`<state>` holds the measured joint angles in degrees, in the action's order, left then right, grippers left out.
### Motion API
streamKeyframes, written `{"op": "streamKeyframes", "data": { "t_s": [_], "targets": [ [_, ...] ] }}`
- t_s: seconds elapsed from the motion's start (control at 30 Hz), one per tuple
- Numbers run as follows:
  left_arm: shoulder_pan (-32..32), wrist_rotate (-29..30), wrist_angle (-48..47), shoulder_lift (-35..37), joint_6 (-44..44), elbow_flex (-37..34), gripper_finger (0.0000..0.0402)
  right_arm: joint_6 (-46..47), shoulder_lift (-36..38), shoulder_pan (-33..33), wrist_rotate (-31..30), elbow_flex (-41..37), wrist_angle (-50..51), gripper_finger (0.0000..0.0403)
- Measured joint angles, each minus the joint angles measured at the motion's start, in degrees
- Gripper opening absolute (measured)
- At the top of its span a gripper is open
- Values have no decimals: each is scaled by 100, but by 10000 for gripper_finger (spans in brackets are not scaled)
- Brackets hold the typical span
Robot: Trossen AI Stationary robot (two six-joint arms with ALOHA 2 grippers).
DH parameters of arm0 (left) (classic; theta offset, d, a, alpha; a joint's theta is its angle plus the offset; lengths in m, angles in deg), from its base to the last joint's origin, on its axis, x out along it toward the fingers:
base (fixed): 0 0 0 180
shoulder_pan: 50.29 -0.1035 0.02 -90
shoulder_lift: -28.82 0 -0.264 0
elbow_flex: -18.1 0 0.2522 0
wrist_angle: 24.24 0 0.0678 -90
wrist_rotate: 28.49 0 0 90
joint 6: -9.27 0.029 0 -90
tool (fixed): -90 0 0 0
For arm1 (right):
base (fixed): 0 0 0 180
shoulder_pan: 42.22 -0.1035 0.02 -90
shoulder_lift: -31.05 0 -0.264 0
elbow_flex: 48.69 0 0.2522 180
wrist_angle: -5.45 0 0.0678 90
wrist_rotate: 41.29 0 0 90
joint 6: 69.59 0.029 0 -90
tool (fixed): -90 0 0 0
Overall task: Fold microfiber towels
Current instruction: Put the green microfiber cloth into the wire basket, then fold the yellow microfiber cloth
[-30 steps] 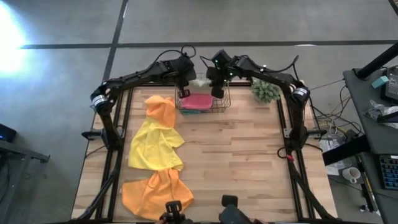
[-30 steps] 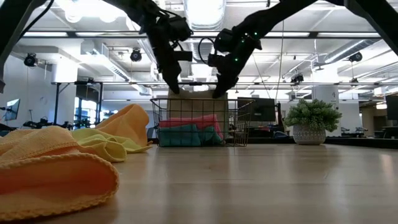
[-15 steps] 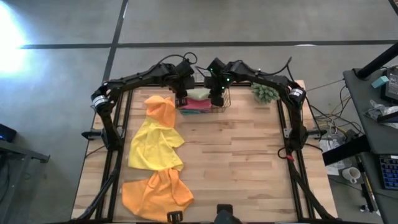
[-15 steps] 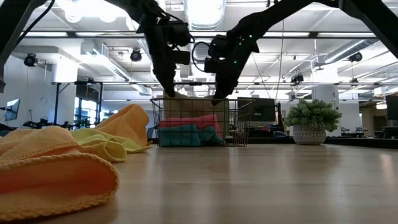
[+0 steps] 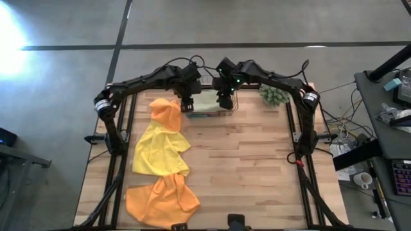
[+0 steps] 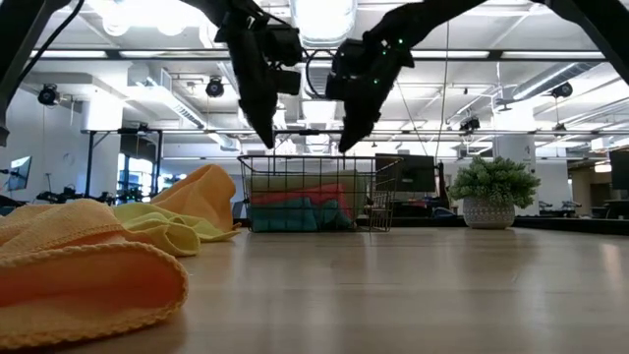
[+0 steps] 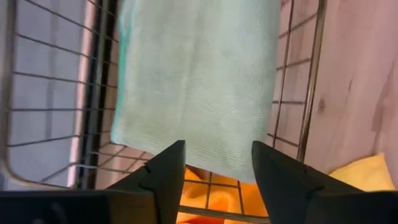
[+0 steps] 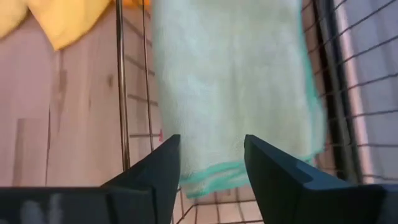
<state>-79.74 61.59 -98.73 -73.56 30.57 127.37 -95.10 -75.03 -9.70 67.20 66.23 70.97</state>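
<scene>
A folded pale green towel (image 5: 207, 102) (image 7: 199, 81) (image 8: 233, 87) lies flat in the wire basket (image 5: 209, 116) (image 6: 371, 197) at the table's far edge, on top of a pink towel (image 6: 295, 194) and a teal towel (image 6: 290, 214). My left gripper (image 7: 217, 180) (image 6: 265, 138) hovers open over the towel's left end. My right gripper (image 8: 211, 168) (image 6: 351, 138) hovers open over its right end. Both stand just above the basket rim. On the table's left side lie an orange towel (image 5: 166, 114), a yellow towel (image 5: 159, 149) and another orange towel (image 5: 160, 200), all crumpled.
A small green spiky plant in a pot (image 5: 273, 95) (image 6: 494, 192) stands to the right of the basket at the far edge. Bare wood (image 5: 250, 167) takes up the table's middle and right. Dark frame rails run along both side edges.
Both grippers have carried the pale green towel, stretched between them, toward the near side of the basket, then opened. The towel now lies flat over the pink one, which showed on top a second ago.
</scene>
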Motion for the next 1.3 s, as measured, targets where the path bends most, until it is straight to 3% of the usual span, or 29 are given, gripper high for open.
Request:
{"op": "streamKeyframes", "data": {
  "t_s": [0.47,0.67,1.03,1.3],
  "targets": [
    [308,13,-679,714,-908,49,171,56,-681,72,626,67,-310,141],
    [532,13,-691,950,-1244,-440,171,150,-956,74,599,53,-221,123],
    [875,20,-704,2008,-2449,-2095,171,390,166,95,594,66,-183,102],
    [1465,17,-523,2797,-3329,-2912,171,466,749,-526,615,-27,706,96]
  ]
}}
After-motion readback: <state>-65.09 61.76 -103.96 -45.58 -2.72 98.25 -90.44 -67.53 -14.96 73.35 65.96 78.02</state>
